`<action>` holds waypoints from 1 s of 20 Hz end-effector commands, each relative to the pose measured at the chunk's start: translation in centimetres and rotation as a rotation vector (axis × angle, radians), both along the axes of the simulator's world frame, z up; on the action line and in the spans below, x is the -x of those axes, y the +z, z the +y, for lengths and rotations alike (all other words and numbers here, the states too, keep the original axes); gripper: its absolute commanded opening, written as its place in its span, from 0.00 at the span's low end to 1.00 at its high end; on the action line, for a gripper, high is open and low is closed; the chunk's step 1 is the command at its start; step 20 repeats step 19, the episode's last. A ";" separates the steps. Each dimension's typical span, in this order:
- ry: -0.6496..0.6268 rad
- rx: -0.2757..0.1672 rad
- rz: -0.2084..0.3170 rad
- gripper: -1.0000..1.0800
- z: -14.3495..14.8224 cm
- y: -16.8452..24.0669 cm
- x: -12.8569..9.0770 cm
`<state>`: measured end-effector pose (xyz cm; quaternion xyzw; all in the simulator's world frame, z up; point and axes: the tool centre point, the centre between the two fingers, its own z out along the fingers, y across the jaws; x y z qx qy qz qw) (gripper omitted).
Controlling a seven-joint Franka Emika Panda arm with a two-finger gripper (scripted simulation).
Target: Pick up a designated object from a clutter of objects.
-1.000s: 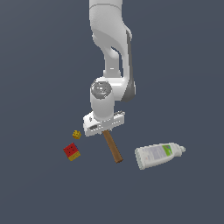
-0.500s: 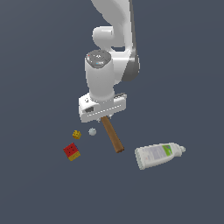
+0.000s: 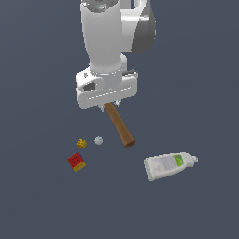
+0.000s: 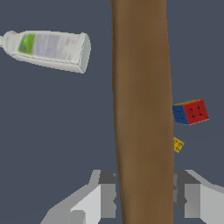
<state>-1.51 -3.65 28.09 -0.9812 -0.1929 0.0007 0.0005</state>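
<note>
Your tool [image 3: 111, 105] is clenching the hammer [image 3: 119, 124], its handle slanting down from the tool toward the white bottle [image 3: 169, 165].

**Supporting surface and items resting on it**

Surface [image 3: 42, 205]: flat, uniform dark grey-blue. White squeeze bottle [image 3: 169, 165] with green label lies on its side toward the exterior view's right. Red-and-yellow block [image 3: 76, 161], small yellow cube [image 3: 81, 144] and small grey-white ball [image 3: 98, 140] sit close together toward the left, none touching.

Pincer [image 4: 142, 199] clamps hammer handle [image 4: 140, 109]; bottle [image 4: 48, 49] beyond.
</note>
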 end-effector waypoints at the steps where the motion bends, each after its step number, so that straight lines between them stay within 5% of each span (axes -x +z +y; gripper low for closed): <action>1: 0.000 0.000 -0.002 0.00 0.0 2.6 0.3; 10: -0.001 0.001 -0.002 0.00 -0.1 8.6 0.7; 20: -0.001 0.001 -0.002 0.00 -0.1 10.4 0.6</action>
